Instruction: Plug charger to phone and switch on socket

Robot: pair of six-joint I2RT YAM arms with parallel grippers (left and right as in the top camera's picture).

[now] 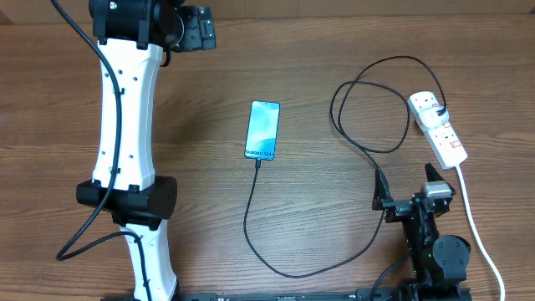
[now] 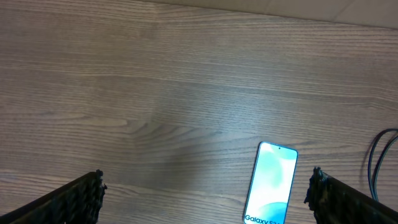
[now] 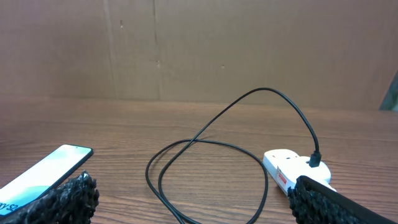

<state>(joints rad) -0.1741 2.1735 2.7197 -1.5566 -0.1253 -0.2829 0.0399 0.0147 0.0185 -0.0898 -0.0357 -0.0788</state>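
From the left wrist, we see the left tool (image 2: 206,180) spread wide with nothing held, its two fingers at the 7 and 5 o'clock corners. The phone (image 2: 270,183) lies flat on the wooden surface (image 2: 155,74) at about 5 o'clock. It is between the fingers and nearer the 5 o'clock one, and its lit screen faces up.

From the right wrist, we see the right tool (image 3: 196,190) also wide and empty. The socket (image 3: 292,168) lies at 4 o'clock, just beyond one finger, and the phone lies at 8 o'clock, just beyond the other. The charger (image 3: 264,89) loops over the surface between them. Its black plug stands in the socket.

From overhead, the phone lies near the middle of the surface. The left tool is well apart from it, up at 11 o'clock, and the right tool sits at 4 o'clock from it. The socket lies near the right tool, at 1 o'clock from it. The charger's small tip meets the phone's 6 o'clock edge. From there the cable sweeps down and round, passes just beside the right tool and coils up to the socket. We cannot tell how the red switches are set.
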